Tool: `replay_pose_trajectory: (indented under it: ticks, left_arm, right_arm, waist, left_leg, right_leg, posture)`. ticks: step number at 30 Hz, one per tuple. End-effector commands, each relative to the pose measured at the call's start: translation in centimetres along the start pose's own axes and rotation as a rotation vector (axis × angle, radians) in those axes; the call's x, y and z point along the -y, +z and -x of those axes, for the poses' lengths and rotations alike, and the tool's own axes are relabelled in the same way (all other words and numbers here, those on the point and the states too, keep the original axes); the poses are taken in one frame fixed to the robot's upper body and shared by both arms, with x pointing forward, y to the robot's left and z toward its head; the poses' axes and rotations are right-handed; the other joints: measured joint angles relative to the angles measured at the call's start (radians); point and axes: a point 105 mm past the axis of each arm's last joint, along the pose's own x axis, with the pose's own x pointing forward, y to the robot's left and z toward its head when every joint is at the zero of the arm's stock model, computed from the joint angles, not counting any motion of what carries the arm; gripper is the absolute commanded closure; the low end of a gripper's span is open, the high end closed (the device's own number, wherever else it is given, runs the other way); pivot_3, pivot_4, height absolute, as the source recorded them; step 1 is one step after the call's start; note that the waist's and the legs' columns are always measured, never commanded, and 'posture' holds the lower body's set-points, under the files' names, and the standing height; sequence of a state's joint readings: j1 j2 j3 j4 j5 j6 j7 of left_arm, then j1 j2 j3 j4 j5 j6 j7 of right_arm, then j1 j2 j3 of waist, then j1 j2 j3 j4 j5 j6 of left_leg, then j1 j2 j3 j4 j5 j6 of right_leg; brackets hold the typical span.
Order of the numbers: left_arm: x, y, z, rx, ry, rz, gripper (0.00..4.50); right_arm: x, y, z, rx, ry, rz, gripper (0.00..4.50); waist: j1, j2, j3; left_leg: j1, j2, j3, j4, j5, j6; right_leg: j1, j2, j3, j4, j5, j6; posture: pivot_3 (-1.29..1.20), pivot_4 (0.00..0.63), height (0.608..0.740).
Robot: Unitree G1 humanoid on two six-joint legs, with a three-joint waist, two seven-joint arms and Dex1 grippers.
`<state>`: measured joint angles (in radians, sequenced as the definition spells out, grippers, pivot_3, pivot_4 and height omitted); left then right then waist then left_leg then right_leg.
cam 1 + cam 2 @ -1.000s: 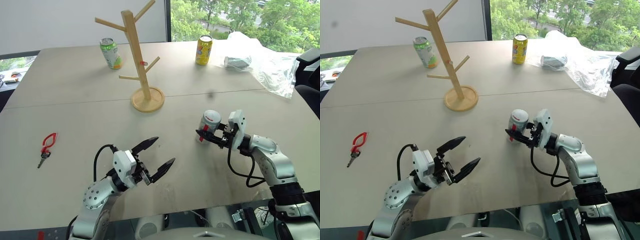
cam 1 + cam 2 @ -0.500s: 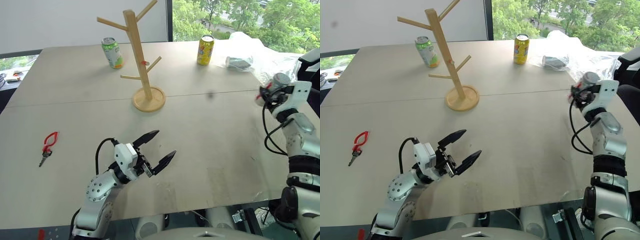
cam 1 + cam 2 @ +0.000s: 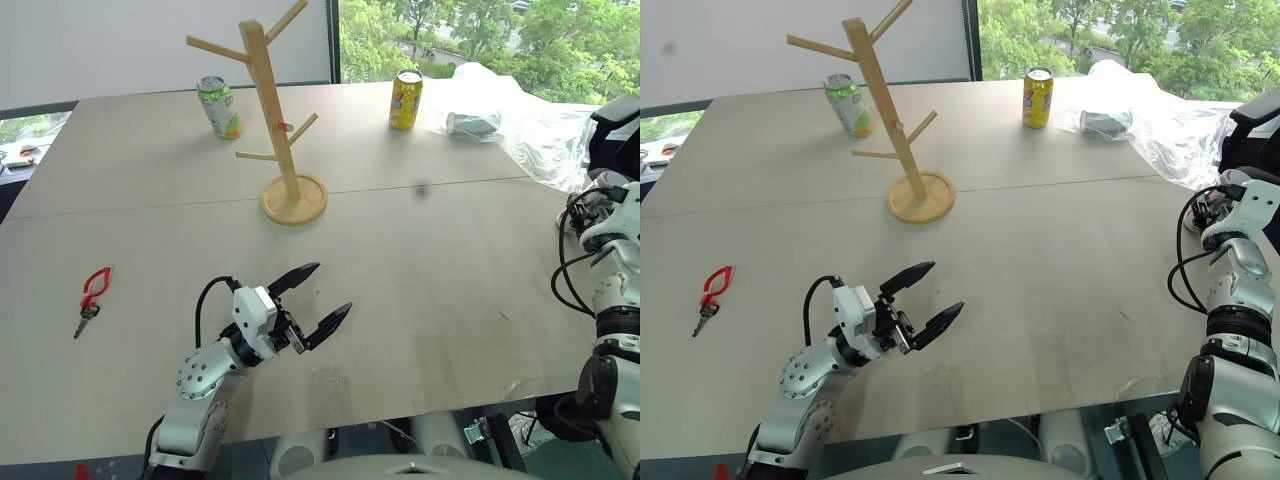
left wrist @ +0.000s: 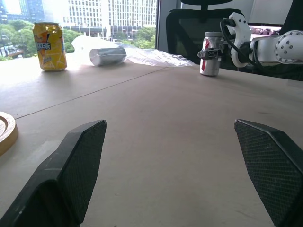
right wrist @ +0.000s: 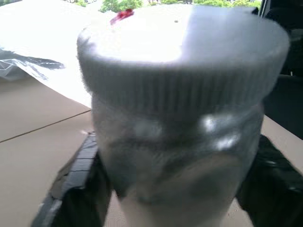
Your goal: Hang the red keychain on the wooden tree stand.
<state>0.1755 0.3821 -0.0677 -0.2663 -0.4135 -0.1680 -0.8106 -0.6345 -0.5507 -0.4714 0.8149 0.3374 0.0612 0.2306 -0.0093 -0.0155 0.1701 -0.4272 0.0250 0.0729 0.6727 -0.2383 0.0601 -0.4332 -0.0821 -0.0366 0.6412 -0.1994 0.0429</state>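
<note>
Matte beige counter (image 3: 420, 270) by windows. The red keychain (image 3: 92, 295), a thin teardrop loop, lies flat at the left, dark key toward the near edge. The pale wooden tree stand (image 3: 280, 120) stands upright, to the right of it and somewhat behind. The left hand (image 3: 318, 303) hovers, fingers spread, empty. At the right edge, the right hand (image 4: 208, 53) flanks a silver can (image 4: 211, 46); grip unclear.

No lettering on the four drink cans or elsewhere can be read.
</note>
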Motion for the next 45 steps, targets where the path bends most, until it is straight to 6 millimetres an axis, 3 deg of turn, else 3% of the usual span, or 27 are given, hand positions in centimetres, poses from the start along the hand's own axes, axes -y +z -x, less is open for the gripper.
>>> replay_pose_trajectory:
  ticks: [1, 8, 16, 21, 23, 25, 30, 33, 36, 39, 45]
  left_arm:
    - [0.1, 0.9, -0.3, 0.033, -0.007, -0.031, 0.0]
    - [0.1, 0.9, -0.6, 0.038, -0.013, -0.029, 0.0]
    - [0.3, 1.1, -1.0, 0.039, -0.029, -0.024, 0.0]
    - [0.5, 1.2, -1.2, 0.04, -0.034, -0.021, 0.0]
    - [0.3, 1.5, -1.3, 0.052, -0.023, -0.023, 0.0]
    - [-0.5, 2.0, -1.5, 0.062, 0.032, -0.046, 0.0]
    - [-7.0, 3.7, -0.5, 0.077, 0.531, -0.077, 0.0]
    - [-9.7, 4.8, 1.2, 0.047, 0.785, -0.128, 0.0]
    - [-10.8, 5.0, 3.2, 0.007, 0.919, -0.112, 0.0]
    - [-11.8, 5.1, 6.4, -0.045, 1.008, -0.102, 0.0]
    - [-12.8, 4.4, 12.4, -0.209, 1.018, -0.066, 0.0]
  right_arm:
    - [0.6, 2.3, -0.2, 0.076, -0.011, -0.012, 0.06]
    - [0.0, 3.8, 0.2, 0.153, 0.024, -0.007, 0.06]
    - [-1.4, 9.5, 1.6, 0.394, 0.093, -0.026, 0.06]
    - [-2.3, 11.8, 2.2, 0.474, 0.129, -0.036, 0.06]
    - [-3.8, 12.5, 2.7, 0.504, 0.196, -0.013, 0.06]
    - [-7.1, 12.8, 3.5, 0.516, 0.359, 0.027, 0.06]
    - [-16.3, 9.3, 7.6, 0.383, 0.853, 0.127, 0.06]
    - [-20.0, 6.0, 10.5, 0.261, 1.108, 0.214, 0.06]
    - [-21.9, 3.3, 12.5, 0.169, 1.285, 0.274, 0.06]
    - [-23.4, 1.6, 14.1, 0.118, 1.428, 0.3, 0.06]
    - [-25.3, -0.7, 15.9, 0.092, 1.597, 0.322, 0.06]
  waist:
    - [-0.001, 0.0, 0.0]
    - [-0.002, 0.0, 0.0]
    - [-0.002, 0.0, 0.0]
    - [-0.001, 0.0, 0.0]
    - [-0.002, 0.0, 0.0]
    - [-0.002, 0.0, 0.0]
    - [-0.003, 0.0, 0.0]
    - [-0.001, 0.0, 0.0]
    - [0.002, 0.0, 0.0]
    - [0.001, 0.0, 0.0]
    - [-0.002, -0.001, 0.0]
  left_leg:
    - [0.0, 0.0, 0.0, 0.0, 0.0, 0.0]
    - [0.0, 0.0, 0.0, 0.0, 0.0, 0.0]
    - [0.0, 0.001, 0.0, 0.0, 0.0, 0.0]
    - [0.0, 0.001, 0.0, 0.0, 0.0, 0.0]
    - [0.0, 0.001, 0.0, 0.0, 0.0, 0.0]
    - [0.0, 0.001, 0.0, 0.0, 0.0, 0.0]
    - [0.001, 0.002, -0.001, 0.0, 0.0, 0.0]
    - [0.0, 0.002, -0.001, 0.0, 0.0, 0.0]
    - [0.0, 0.001, -0.002, 0.0, 0.0, 0.0]
    - [0.0, 0.001, -0.002, 0.0, 0.0, 0.0]
    - [0.0, 0.002, -0.002, 0.0, 0.0, 0.0]
  right_leg:
    - [0.0, 0.0, 0.0, 0.0, 0.0, 0.0]
    - [0.0, 0.0, 0.0, 0.0, 0.0, 0.0]
    - [0.0, 0.0, 0.0, 0.0, 0.0, 0.0]
    - [0.0, 0.0, 0.0, 0.0, 0.0, 0.0]
    - [0.0, 0.0, 0.0, 0.0, 0.0, 0.0]
    - [0.0, 0.0, 0.0, 0.0, 0.0, 0.0]
    - [0.0, 0.001, 0.0, 0.001, 0.0, 0.0]
    - [0.0, 0.001, -0.001, 0.0, 0.0, 0.0]
    - [0.0, -0.001, -0.001, 0.0, 0.0, 0.001]
    - [0.0, -0.001, -0.001, 0.0, 0.0, 0.001]
    - [0.0, 0.001, -0.003, 0.0, 0.0, 0.0]
  posture:
    - [0.0, 0.15, 0.74]
    - [0.0, 0.15, 0.74]
    - [0.0, 0.15, 0.74]
    - [0.0, 0.15, 0.74]
    - [0.0, 0.15, 0.74]
    - [0.0, 0.15, 0.74]
    - [0.0, 0.15, 0.74]
    - [0.0, 0.15, 0.74]
    - [0.0, 0.15, 0.74]
    - [0.0, 0.15, 0.74]
    - [0.0, 0.15, 0.74]
